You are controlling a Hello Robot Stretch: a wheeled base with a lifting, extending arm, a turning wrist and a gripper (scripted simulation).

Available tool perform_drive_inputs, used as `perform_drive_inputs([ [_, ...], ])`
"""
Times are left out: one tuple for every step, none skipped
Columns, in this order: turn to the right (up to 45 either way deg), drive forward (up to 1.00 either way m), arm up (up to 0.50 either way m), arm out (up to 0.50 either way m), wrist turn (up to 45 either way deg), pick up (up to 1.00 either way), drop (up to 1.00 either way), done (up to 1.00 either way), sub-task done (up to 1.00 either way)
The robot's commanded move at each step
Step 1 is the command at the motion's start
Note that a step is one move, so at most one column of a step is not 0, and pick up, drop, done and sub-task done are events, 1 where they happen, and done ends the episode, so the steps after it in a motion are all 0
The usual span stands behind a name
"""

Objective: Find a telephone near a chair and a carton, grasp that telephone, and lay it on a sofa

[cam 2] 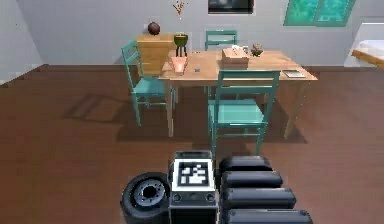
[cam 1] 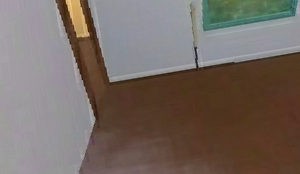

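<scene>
Brown floor lies between the gripper and a wooden table, which stands well apart from it, straight out beyond the arm's end. On the tabletop a tan carton is seen (a dark ball sits on a wooden cabinet behind the table's left end), and a teal chair stands just beside that.

The telephone cannot be made out for certain. A small orange-tan blob lies on the tabletop near the carton and may be it.

The gripper's state cannot be told. Its far end cannot be made out either, so whether anything is held cannot be told.

A telephone is judged to be light, stiff and smooth-shelled, so slipping is the main risk. It would best be taken across its narrow middle, low against the tabletop, and any loose handset should be minded.
</scene>
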Motion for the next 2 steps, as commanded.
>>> perform_drive_inputs([
  [-6.0,0.0,0.0,0.0,0.0,0.0,0.0,0.0,0.0],
  [0.0,1.0,0.0,0.0,0.0,0.0,0.0,0.0,0.0],
])
